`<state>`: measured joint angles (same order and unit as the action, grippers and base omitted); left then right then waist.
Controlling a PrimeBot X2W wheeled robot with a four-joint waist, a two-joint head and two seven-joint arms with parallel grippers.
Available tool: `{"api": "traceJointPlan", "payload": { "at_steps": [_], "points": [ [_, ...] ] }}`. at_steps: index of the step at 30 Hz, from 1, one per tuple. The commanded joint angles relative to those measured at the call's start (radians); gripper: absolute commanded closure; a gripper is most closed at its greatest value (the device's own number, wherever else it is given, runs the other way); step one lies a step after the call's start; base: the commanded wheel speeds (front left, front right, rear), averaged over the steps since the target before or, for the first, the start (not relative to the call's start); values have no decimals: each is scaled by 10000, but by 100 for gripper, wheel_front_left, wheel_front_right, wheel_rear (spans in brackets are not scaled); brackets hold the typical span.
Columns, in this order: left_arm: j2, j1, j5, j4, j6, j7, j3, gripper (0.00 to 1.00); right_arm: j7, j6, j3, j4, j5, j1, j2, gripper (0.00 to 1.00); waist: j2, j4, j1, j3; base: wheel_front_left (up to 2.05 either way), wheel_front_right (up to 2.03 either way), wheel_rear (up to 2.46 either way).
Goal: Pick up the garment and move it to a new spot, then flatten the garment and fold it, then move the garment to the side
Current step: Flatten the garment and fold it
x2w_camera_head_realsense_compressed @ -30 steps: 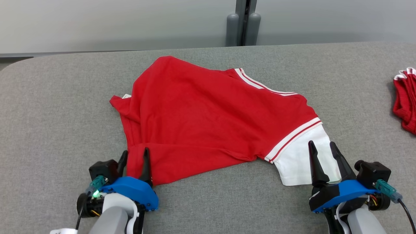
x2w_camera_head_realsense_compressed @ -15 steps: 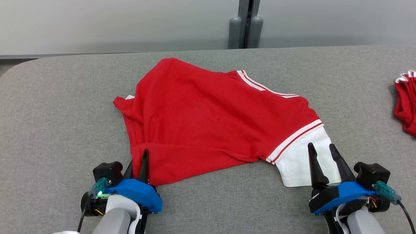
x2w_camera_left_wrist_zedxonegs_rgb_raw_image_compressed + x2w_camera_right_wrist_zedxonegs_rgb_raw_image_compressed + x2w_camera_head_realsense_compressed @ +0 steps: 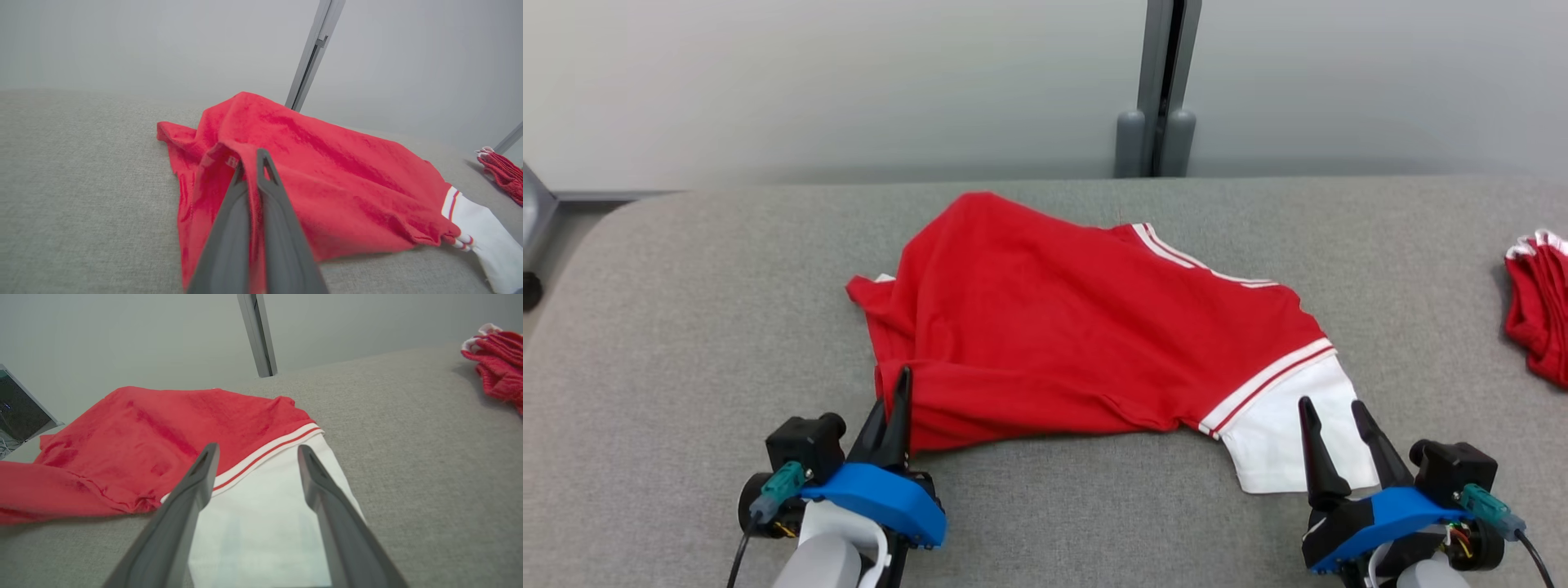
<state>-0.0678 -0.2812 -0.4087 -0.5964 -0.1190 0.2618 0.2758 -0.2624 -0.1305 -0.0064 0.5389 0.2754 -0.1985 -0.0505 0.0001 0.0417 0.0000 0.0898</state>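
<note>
The red garment (image 3: 1094, 343) lies rumpled in the middle of the grey counter (image 3: 686, 343), spread roughly from 10 o'clock to 4 o'clock, with one fold bunched along its left side. At its 7 o'clock corner the left claw (image 3: 892, 400) is clamped on the near hem, its two dark fingers pressed together with a ridge of red cloth pinched between them (the left wrist view shows this best, the fabric rising to meet the left claw (image 3: 252, 163)). At the garment's 4 o'clock end a white sleeve (image 3: 1290, 433) sticks out past a red-and-white striped band (image 3: 1270, 376) and lies flat on the counter. The right claw (image 3: 1331, 404) sits over that sleeve with its fingers standing well apart, one on either side of the white cloth, holding nothing; whether the tips touch the fabric I cannot tell. Far off at 3 o'clock, by the counter's edge, rests a second red bundle (image 3: 1535, 302) with white trim. A grey post (image 3: 1156, 122) stands against the pale wall at 12 o'clock.
</note>
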Motion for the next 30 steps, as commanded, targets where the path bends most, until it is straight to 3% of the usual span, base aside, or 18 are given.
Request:
{"api": "traceJointPlan", "payload": {
  "at_steps": [1,11,12,14,15,16,22,30],
  "points": [
    [-26,241,63,128,-70,46,24,100,-32,-2,-8,56,25,182,-14,0,-1,-26,0,-210,0,0,0],
    [-419,1592,-369,808,-124,38,1421,100,-33,-2,-180,288,103,839,-19,0,-1,212,0,-1305,0,0,0],
    [-505,1787,-476,750,-125,36,1562,94,-33,-4,-207,293,97,897,-18,0,-1,242,0,-1374,0,0,0],
    [-652,2148,-654,566,-126,36,1746,72,-32,-2,-271,290,77,982,-16,0,-1,282,0,-1473,0,0,0],
    [-718,2322,-740,440,-126,38,1738,51,-32,-4,-306,280,57,1011,-18,0,-1,294,0,-1502,0,0,0],
    [-788,2472,-782,268,-127,38,1696,0,-32,-2,-336,264,45,1039,-18,0,-1,307,0,-1525,0,0,0],
    [-841,2894,-713,-81,470,38,879,0,-33,-2,-461,88,-43,1004,-18,0,-1,361,0,-1588,0,0,0],
    [-604,2494,283,763,1372,38,-160,0,-33,-4,-498,-659,-835,845,-16,0,-1,201,0,-1573,0,0,0]
  ]
}}
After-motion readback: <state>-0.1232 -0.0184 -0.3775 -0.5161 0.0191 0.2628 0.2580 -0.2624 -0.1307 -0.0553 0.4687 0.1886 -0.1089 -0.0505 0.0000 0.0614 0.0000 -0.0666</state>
